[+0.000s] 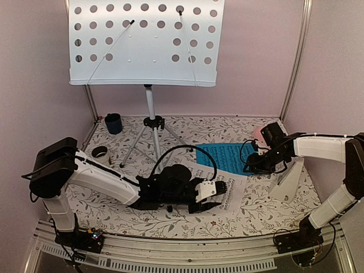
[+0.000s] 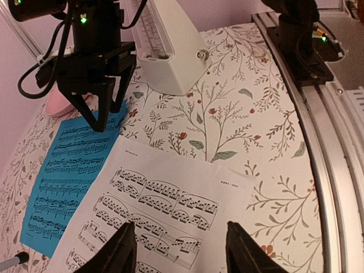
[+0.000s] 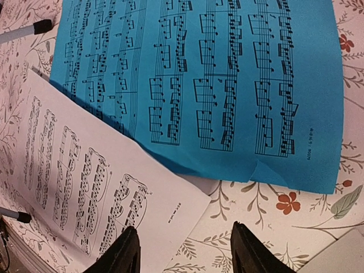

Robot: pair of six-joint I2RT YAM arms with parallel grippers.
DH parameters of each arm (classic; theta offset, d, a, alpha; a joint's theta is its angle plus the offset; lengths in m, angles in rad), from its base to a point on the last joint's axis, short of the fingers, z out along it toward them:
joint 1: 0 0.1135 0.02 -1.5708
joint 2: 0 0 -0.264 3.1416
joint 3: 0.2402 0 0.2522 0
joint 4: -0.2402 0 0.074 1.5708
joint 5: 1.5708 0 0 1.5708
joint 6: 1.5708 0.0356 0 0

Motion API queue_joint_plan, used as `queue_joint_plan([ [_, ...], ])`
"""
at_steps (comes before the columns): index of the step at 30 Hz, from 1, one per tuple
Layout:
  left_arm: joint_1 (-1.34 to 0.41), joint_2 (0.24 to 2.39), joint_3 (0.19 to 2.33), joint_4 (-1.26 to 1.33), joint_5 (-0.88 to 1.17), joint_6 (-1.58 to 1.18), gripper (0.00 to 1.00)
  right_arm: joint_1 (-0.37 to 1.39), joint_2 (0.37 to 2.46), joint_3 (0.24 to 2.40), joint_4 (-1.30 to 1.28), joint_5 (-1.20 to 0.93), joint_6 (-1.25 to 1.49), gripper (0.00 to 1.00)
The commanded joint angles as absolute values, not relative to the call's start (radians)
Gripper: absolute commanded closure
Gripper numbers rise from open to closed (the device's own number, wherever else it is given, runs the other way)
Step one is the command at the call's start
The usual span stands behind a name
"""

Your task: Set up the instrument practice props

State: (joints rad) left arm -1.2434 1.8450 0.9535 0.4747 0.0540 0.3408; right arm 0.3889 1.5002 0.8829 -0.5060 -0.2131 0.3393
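The silver tripod music stand (image 1: 151,122) rises at the back, its perforated tray (image 1: 145,42) high up. A blue music sheet (image 1: 224,154) and a white music sheet (image 1: 227,185) lie overlapping on the floral cloth. The white metronome (image 1: 287,179) stands at the right. My left gripper (image 1: 219,193) hovers open over the white sheet (image 2: 159,210), nothing between its fingers (image 2: 119,250). My right gripper (image 1: 250,165) is open too, low over the near edge of the blue sheet (image 3: 210,85) and the corner of the white sheet (image 3: 96,182). The left wrist view also catches the metronome (image 2: 170,45).
A dark cup (image 1: 113,123) stands at the back left and a second cup (image 1: 100,153) sits near the left arm. A pink plate (image 1: 259,133) peeks out behind the right arm. Two stand leg tips (image 3: 23,31) rest beside the sheets. Pink walls close in the sides.
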Motion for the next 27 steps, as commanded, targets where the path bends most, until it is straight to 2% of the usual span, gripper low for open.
queue_joint_plan([
  [1,-1.254,1.886,0.985,0.439,0.043,0.371,0.46,0.378,1.551,0.863,-0.406,-0.247,0.332,0.45],
  [19,-1.252,1.938,1.006,0.432,0.066,0.364,0.47,0.361,1.626,0.819,-0.319,-0.312,0.307,0.48],
  [27,-1.252,1.946,1.008,0.431,0.081,0.361,0.48,0.344,1.597,0.802,-0.323,-0.238,0.334,0.41],
])
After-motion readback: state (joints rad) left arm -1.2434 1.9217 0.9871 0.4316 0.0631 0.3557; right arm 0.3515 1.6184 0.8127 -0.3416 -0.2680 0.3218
